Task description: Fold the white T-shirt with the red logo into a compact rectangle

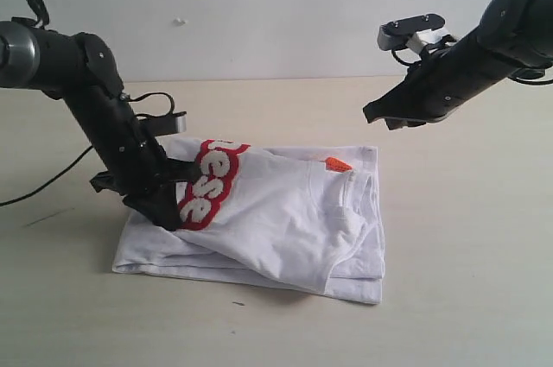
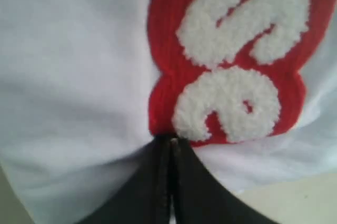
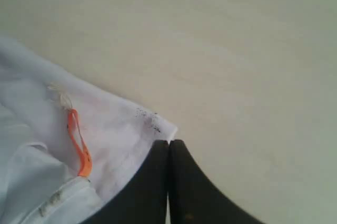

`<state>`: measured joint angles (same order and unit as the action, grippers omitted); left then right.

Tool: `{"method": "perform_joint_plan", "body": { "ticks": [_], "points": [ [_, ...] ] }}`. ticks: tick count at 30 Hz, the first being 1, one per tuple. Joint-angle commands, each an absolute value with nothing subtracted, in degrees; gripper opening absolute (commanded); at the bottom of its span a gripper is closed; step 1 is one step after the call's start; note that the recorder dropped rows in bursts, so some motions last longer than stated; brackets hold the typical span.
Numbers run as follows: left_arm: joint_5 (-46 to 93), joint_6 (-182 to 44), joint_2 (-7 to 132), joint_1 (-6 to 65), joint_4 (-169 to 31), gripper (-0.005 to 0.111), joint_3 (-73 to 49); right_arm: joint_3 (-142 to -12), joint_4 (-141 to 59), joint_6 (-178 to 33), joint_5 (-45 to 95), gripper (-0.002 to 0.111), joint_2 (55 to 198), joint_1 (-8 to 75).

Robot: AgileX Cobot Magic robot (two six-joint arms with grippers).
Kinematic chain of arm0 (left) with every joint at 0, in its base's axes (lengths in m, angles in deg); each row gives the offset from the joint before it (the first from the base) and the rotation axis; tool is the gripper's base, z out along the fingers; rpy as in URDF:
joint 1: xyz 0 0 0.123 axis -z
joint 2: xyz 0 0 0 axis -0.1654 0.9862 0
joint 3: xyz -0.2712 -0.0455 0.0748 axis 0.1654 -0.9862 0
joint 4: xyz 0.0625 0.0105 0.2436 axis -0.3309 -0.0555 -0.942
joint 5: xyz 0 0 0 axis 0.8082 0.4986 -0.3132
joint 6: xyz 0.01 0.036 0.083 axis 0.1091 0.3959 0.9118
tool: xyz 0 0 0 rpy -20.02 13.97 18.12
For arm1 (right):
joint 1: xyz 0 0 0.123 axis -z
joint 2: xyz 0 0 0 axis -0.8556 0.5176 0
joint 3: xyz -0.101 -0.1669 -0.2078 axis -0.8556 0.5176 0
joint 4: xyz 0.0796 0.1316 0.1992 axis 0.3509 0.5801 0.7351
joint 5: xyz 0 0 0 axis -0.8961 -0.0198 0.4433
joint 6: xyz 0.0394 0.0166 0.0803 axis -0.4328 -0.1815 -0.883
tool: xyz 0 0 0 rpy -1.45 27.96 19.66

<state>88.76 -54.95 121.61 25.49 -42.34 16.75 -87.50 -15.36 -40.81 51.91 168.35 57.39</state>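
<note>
Fingers of left gripper (image 2: 171, 140) pinch the white cotton T-shirt (image 1: 285, 220) beside its fuzzy red-and-white logo (image 2: 231, 60); right gripper (image 3: 168, 144), clenched empty, hovers farther off

left gripper (image 2: 169, 139): two smooth black fingers, tapered to a point
left arm (image 1: 104, 117): matte black links, rounded joints
upper link (image 1: 13, 54): grey metal cylinder, farthest from left gripper
cable (image 1: 52, 177): thin, black, behind left gripper
right arm (image 1: 471, 60): black, with silver-grey bracket (image 1: 410, 32)
right gripper (image 3: 168, 143): matching black wedges

Exterior camera looks down across the pale wooden counter (image 1: 467, 298); both wrist cameras sit close, sharing its white cotton T-shirt (image 1: 285, 220)
</note>
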Motion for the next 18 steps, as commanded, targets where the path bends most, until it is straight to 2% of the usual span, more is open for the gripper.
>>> {"method": "perform_joint_plan", "body": {
  "ticks": [1, 2, 4, 12, 18],
  "points": [
    [87.9, -45.0, 118.4, 24.3, -29.4, 0.019, 16.4, -87.6, -15.4, -40.3, 52.1, 0.000, 167.8, 57.5],
    [89.5, -43.2, 117.9, 24.3, -26.5, 0.029, 16.4, -87.6, -15.1, -40.3, 52.1, 0.000, 167.8, 57.5],
    [92.0, -43.3, 117.9, 24.3, -26.1, 0.035, 16.4, -87.6, -14.4, -40.3, 52.7, 0.000, 167.8, 57.5],
    [93.5, -43.3, 117.7, 23.3, -26.3, 0.036, 16.4, -87.6, -10.1, -28.6, 67.5, 0.000, 169.3, 55.7],
    [93.5, -43.3, 116.1, 22.1, -26.3, 0.036, 16.4, -87.6, -9.6, -25.8, 70.3, 0.000, 172.0, 52.3]
  ]
}}
